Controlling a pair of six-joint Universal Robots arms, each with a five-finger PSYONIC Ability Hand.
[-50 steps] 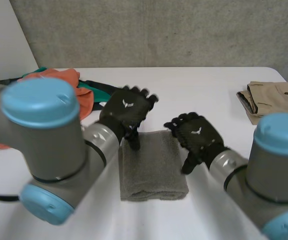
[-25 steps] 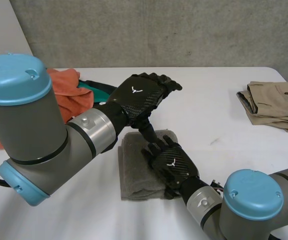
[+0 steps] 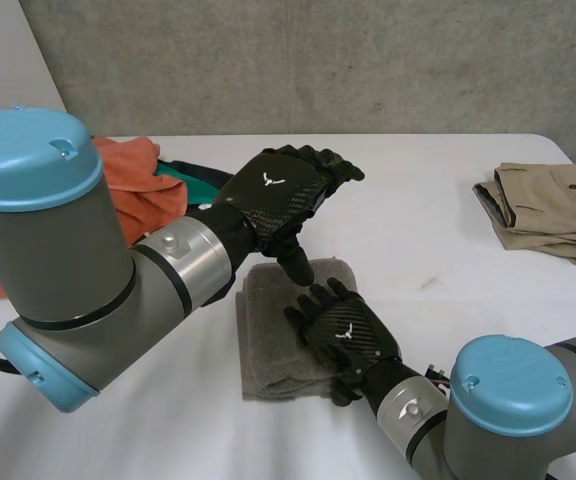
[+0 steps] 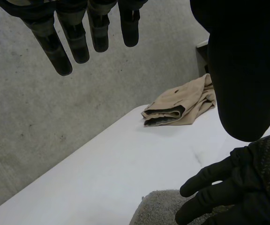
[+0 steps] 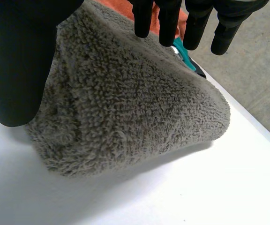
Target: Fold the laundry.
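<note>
The towel (image 3: 268,345) and far-right trousers (image 3: 553,205) are folded; the far-left pile (image 3: 133,195) is left. The left robot hand (image 3: 273,200) and right robot hand (image 3: 346,335) are held open.

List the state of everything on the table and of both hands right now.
Grey towel: folded, lying flat on the table.
Beige trousers: folded, set aside near the table's right edge.
Orange and green clothes: unfolded, in a heap.
Left hand: open, held up beyond the towel.
Right hand: open, palm down over the towel.
</note>
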